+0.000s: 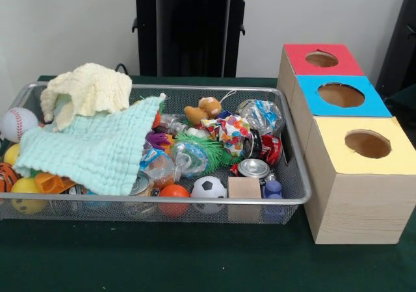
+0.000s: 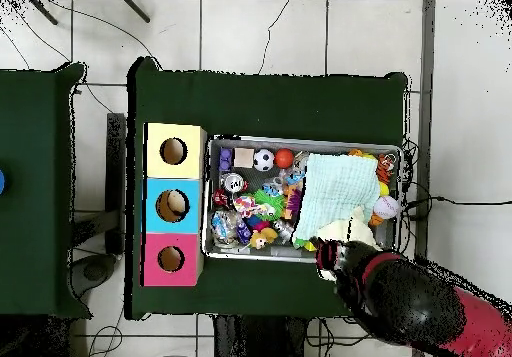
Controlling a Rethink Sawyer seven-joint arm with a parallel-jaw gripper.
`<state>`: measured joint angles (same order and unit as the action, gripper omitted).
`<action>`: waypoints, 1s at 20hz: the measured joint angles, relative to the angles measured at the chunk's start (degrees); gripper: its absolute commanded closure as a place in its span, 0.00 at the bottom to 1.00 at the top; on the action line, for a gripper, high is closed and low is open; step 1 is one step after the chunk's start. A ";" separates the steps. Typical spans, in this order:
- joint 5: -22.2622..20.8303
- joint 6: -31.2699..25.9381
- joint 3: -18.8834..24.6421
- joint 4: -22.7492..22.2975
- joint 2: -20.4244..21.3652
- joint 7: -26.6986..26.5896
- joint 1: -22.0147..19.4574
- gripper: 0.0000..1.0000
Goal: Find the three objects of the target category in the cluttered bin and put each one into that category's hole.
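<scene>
Green cloth (image 1: pixel 97 146) hides half the wire bin (image 1: pixel 296 175); claw at its edge.

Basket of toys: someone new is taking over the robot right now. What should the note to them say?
Claw: drawn back at the basket's robot-side edge, holding nothing visible; cannot tell if open or shut.
Basket: full of clutter; a mint cloth covers much of it.
See-through bottles: one in the far corner nearest the boxes, one mid-basket, what looks like a third at the cloth's edge.
Blue hole: middle box.
Done: no bottle seen moved.
Left: all three bottles.
</scene>
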<state>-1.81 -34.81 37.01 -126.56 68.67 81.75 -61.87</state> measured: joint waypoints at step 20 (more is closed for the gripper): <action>-6.98 5.69 -12.57 12.16 -14.97 0.05 20.42 0.00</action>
<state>-8.79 -29.12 24.44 -114.41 53.70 81.80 -41.45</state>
